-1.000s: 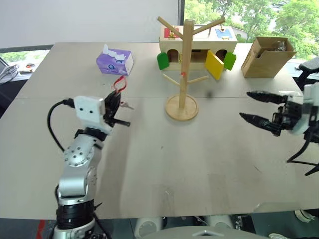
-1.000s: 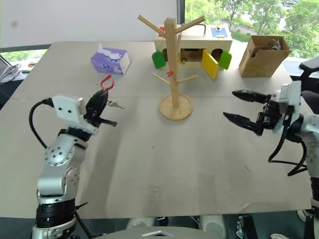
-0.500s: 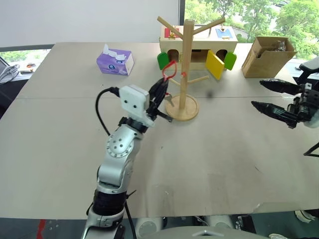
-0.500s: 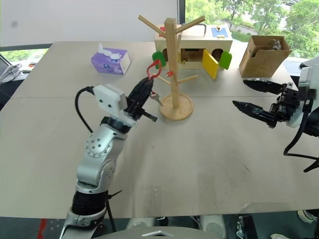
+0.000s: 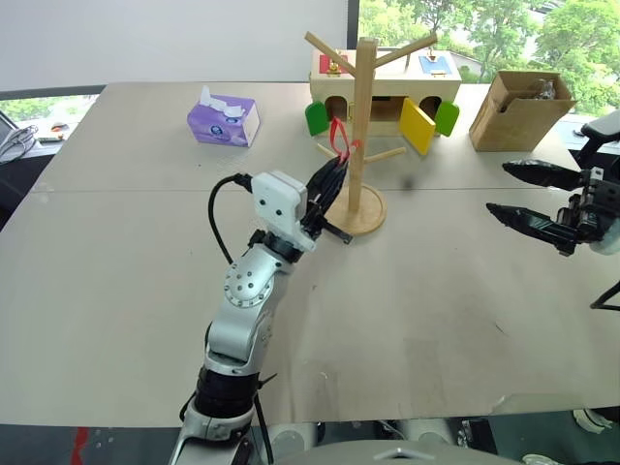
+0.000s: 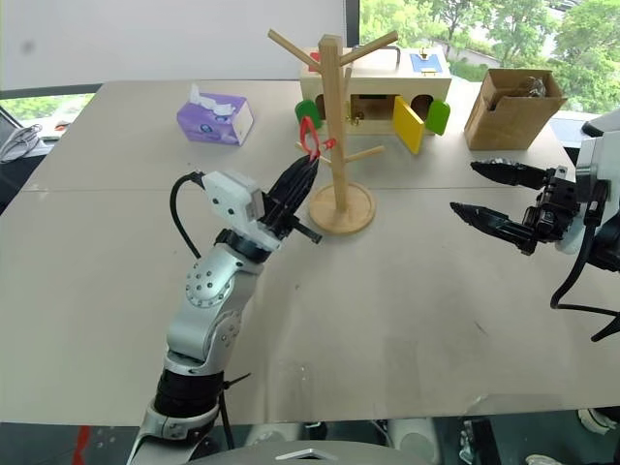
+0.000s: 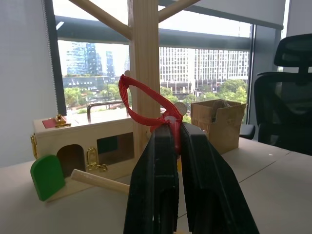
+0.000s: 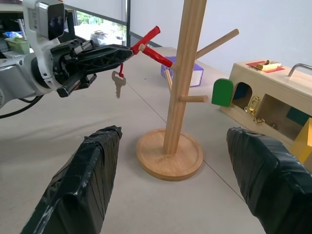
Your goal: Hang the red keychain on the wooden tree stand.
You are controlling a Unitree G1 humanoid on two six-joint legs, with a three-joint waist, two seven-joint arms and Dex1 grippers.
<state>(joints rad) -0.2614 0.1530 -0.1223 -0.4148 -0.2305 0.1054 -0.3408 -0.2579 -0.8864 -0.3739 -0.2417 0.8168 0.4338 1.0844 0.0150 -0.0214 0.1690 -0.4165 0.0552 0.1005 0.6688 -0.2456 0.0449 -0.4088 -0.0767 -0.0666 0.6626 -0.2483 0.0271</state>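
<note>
The red keychain (image 8: 146,44) is being gripped in the clenched left gripper (image 5: 329,179), its loop raised just beside the pole of the wooden tree stand (image 5: 355,145), the key dangling below. The loop should be lifted over 1 peg tip, then lowered before release. The right gripper (image 6: 504,199) is being held open, well apart. Since 1 second earlier, the keychain has been carried from near the tissue box (image 5: 224,117) across to the stand.

red keychain (image 8: 146,43): aloft, by pole | wooden tree stand (image 5: 355,126): upright on table
</note>
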